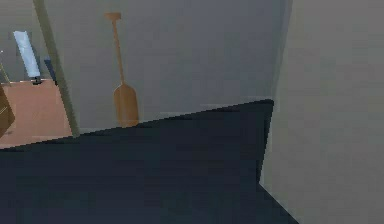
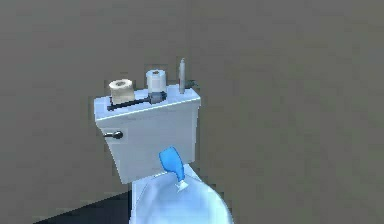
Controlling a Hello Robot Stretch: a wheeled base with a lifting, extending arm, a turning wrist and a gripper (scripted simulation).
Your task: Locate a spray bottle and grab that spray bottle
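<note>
In the arm side view a small blue bottle-like thing (image 2: 171, 163) with a pale tip lies tilted on the white toilet (image 2: 185, 205), just in front of the tank (image 2: 150, 125). Its shape and colour fit a spray bottle, though it is only a small blob. On top of the tank stand a tan paper roll (image 2: 121, 88), a white paper roll (image 2: 156, 79) and a slim grey upright thing (image 2: 182, 72).
In the forward view a wooden paddle leans on the grey wall ahead. Dark floor (image 1: 150, 170) stretches in front. A wall corner (image 1: 330, 110) juts in on the right. At the left a doorway opens onto a wooden floor (image 1: 35, 115).
</note>
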